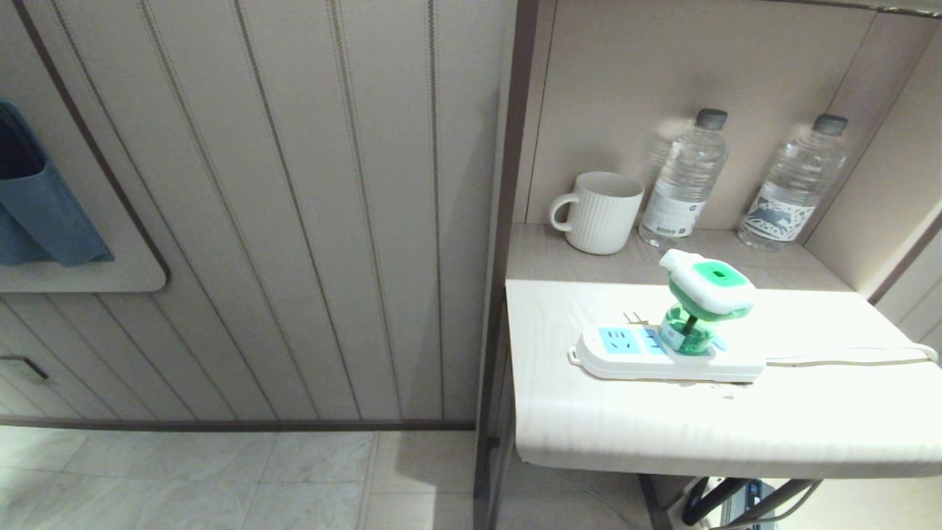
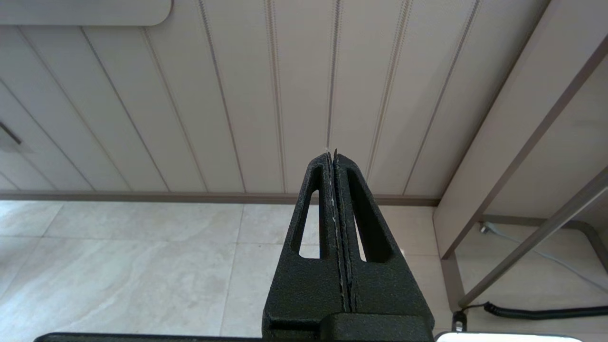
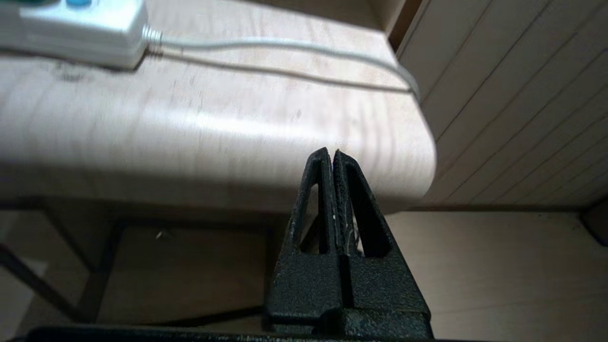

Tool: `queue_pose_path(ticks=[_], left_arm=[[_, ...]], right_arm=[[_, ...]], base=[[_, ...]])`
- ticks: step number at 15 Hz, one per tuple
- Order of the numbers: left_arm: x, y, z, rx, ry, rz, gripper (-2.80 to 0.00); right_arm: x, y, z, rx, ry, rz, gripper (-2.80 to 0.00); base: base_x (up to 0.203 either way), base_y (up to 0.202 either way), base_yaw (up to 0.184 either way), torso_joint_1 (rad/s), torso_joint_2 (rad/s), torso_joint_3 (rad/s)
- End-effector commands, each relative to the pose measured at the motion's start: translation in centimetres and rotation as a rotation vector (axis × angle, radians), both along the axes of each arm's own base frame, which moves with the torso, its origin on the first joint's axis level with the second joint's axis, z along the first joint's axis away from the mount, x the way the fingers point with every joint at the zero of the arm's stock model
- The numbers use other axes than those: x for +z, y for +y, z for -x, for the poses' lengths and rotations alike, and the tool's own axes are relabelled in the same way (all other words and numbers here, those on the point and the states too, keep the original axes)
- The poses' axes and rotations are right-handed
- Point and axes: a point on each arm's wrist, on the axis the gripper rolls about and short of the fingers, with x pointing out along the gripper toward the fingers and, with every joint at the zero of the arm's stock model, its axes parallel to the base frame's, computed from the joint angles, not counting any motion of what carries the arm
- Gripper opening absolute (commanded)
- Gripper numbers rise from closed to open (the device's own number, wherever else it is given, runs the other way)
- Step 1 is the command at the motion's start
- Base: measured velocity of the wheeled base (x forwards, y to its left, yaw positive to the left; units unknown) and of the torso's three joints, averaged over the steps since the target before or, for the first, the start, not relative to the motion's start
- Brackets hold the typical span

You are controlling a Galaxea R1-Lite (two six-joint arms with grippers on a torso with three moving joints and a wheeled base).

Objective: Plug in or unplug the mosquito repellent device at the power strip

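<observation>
Repellent device (image 1: 705,300) is sitting plugged upright in power strip (image 1: 666,355) on the tabletop (image 1: 736,419), while right gripper (image 3: 331,156), pinched closed and empty, is hanging below the edge, seemingly done.

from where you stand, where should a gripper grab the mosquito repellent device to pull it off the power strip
Grip the white head of the mosquito repellent device across its narrow sides, coming from above. It tilts over the power strip, and the green bottle beneath is round and crowded by the strip.

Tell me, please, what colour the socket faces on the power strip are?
Light blue, set in the white power strip; the head view shows them best.
</observation>
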Motion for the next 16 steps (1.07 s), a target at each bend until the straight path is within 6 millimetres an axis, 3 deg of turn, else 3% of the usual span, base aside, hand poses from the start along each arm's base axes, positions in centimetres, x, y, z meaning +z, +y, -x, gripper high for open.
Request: queue_pose_path(ticks=[1, 4, 10, 16], left_arm=[[0.0, 0.0, 0.0, 0.000, 0.002, 0.000, -2.80], [0.0, 0.0, 0.0, 0.000, 0.000, 0.000, -2.80], [0.0, 0.0, 0.0, 0.000, 0.000, 0.000, -2.80], [0.0, 0.0, 0.0, 0.000, 0.001, 0.000, -2.80]], right_arm=[[-3.2, 0.1, 0.8, 0.018, 0.016, -0.017, -2.80], [-6.0, 0.3, 1.3, 0.072, 0.040, -0.093, -2.80], [-7.4, 0.5, 3.0, 0.189, -0.040, -0.111, -2.80], [-8.2, 0.5, 3.0, 0.195, 0.032, -0.147, -2.80]], base=[[0.000, 0.000, 0.000, 0.000, 0.00, 0.000], [0.000, 0.000, 0.000, 0.000, 0.00, 0.000], [0.000, 0.000, 0.000, 0.000, 0.00, 0.000], [0.000, 0.000, 0.000, 0.000, 0.00, 0.000]])
